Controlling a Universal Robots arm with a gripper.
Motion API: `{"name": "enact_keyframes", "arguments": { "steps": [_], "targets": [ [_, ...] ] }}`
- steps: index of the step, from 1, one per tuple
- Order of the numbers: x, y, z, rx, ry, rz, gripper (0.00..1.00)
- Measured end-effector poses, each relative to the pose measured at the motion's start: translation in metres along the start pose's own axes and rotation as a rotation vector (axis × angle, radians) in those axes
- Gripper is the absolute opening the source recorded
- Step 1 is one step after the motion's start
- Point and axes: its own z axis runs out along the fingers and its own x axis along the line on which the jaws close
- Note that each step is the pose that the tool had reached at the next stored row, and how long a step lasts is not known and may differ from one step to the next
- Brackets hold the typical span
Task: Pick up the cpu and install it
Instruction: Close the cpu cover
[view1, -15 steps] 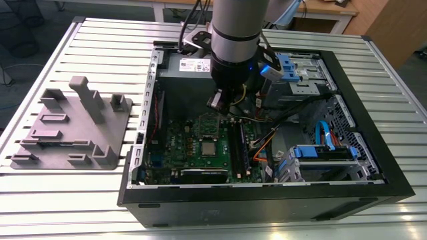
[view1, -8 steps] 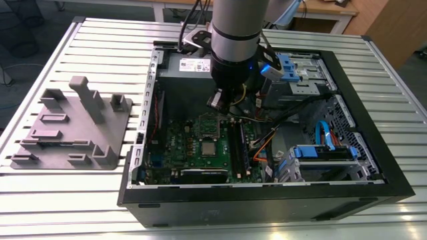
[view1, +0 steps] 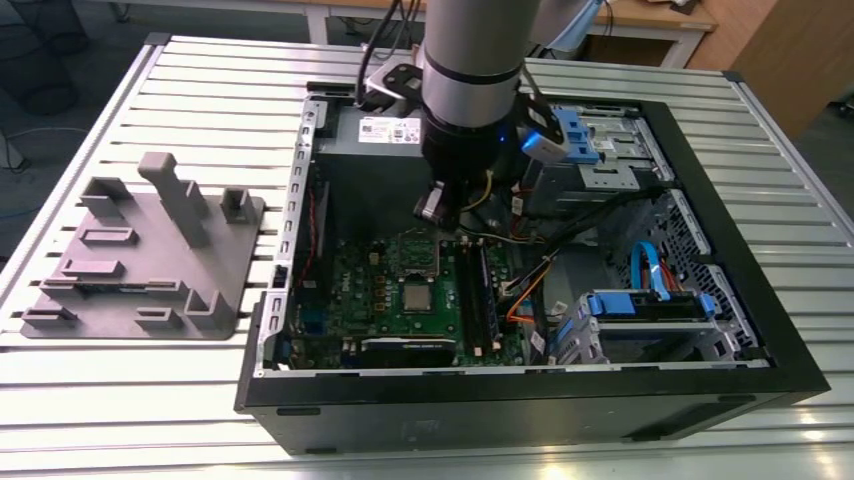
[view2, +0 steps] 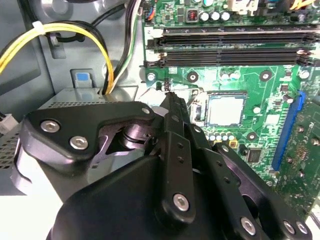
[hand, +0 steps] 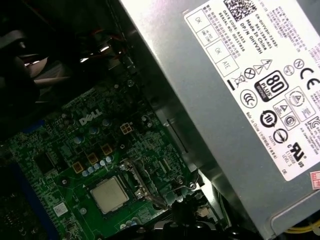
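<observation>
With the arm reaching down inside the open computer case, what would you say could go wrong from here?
1. The small silver-grey square cpu sits on the green motherboard with the gripper close beside it; a slight drift might scrape it or the silver metal socket frame.
2. Yellow and black cables run next to the gripper and could snag.
3. The grey metal power supply box stands close, leaving little room for the arm.

Arm upright, pincer (view2: 167, 95) low (fingers closed together)
</observation>
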Motion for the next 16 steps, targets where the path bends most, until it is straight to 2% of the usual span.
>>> {"name": "enact_keyframes", "arguments": {
  "steps": [6, 16],
  "targets": [
    [0.0084, -0.0052, -0.0005, 0.0026, 0.0041, 0.000, 0.11],
    [0.0285, -0.0175, -0.0014, 0.0060, 0.0098, -0.001, 0.11]
  ]
}}
